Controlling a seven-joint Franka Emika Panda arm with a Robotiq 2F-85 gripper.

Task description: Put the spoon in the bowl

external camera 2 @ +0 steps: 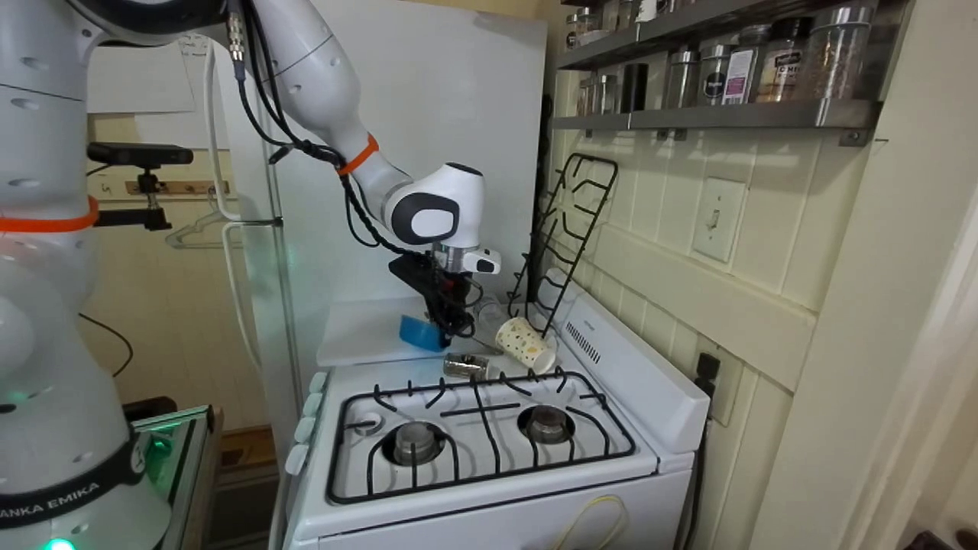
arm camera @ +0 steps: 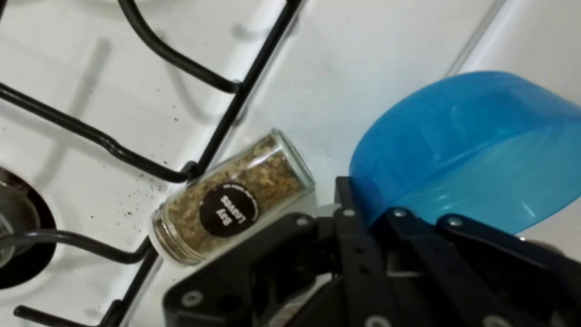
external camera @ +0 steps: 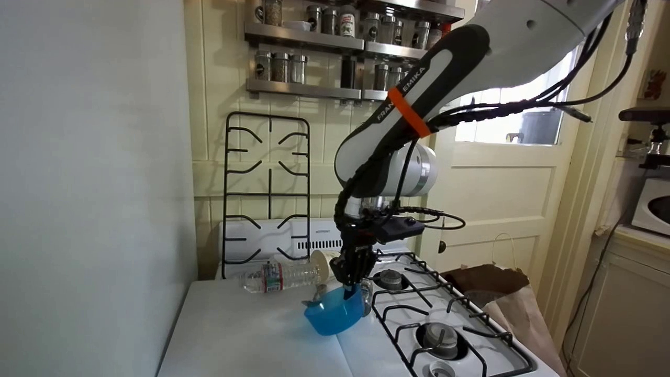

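Observation:
The blue bowl is tilted on its side over the white stove top, with my gripper at its rim. It also shows in an exterior view and in the wrist view. In the wrist view my gripper has one finger outside the bowl wall and one inside, close together, pinching it. I cannot tell whether the bowl touches the surface. A thin grey metal piece, likely the spoon, lies beside the gripper toward the paper cup. A bit of it shows behind the bowl in an exterior view.
A glass jar of bay leaves lies beside the gripper, against the black burner grate. A patterned paper cup and a plastic bottle lie toward the back panel. A spare grate leans on the wall.

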